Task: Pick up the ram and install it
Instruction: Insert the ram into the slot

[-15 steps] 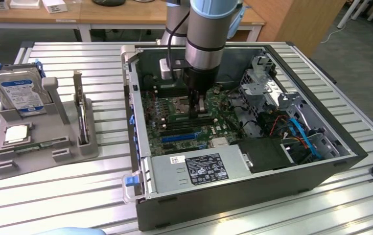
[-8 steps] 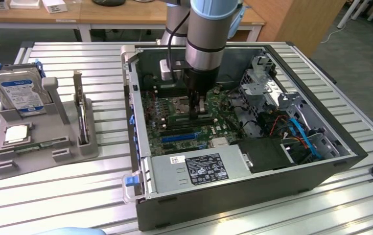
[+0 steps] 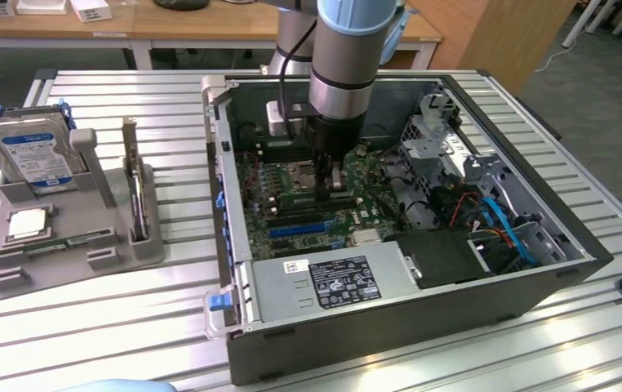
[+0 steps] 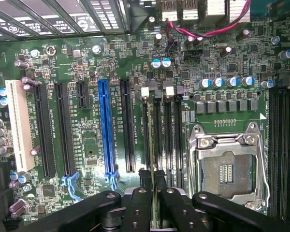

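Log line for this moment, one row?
hand shut on thin green ram stick | above black memory slots | beside empty silver CPU socket

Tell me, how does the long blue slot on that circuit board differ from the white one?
The blue slot is narrow and sits between black slots. The white slot is wider and is the outermost in the row. Both are long and empty, and they run parallel.

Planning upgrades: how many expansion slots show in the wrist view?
6, side by side: white slot, long black slot, second long black slot, short black slot, blue slot, third long black slot. Others may be hidden.
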Controlling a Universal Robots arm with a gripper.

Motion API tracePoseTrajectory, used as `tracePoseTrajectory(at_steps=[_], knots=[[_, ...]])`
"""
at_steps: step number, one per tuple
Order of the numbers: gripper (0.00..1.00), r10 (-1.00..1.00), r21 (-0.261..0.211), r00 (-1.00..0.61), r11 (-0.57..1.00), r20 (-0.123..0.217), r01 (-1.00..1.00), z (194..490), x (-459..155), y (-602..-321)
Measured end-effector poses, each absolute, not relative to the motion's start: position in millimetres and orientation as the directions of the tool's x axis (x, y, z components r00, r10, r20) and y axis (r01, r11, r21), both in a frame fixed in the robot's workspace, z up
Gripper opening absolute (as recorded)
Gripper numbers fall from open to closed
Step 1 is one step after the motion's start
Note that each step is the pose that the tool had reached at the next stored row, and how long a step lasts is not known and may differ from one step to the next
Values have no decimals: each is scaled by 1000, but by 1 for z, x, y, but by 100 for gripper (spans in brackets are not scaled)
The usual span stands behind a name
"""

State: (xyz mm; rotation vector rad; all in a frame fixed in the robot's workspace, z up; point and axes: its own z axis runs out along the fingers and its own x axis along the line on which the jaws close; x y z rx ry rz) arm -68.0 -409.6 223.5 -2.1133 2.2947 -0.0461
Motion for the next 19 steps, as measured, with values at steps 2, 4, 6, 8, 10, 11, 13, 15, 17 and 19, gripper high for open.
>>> tracePoseTrajectory(at_steps=[2, 4, 6, 8, 10, 11, 13, 15, 17, 19], knots=[[13, -997, -36, -82, 82, 4, -996, 223, -68, -410], [13, -997, -36, -82, 82, 4, -996, 223, -68, -410], [13, -997, -36, -82, 82, 4, -996, 223, -68, -410], [13, -997, -36, -82, 81, 4, -996, 223, -68, -410], [13, -997, -35, -81, 81, 4, -996, 223, -68, -410], [13, -997, -35, -81, 81, 4, -996, 223, -68, -410], [13, -997, -34, -81, 81, 4, -996, 223, -68, -410], [13, -997, -34, -81, 80, 4, -996, 223, -68, -410], [13, -997, -34, -78, 78, 4, -996, 223, -68, -410], [13, -997, -34, -76, 76, 4, -997, 223, -68, -410]])
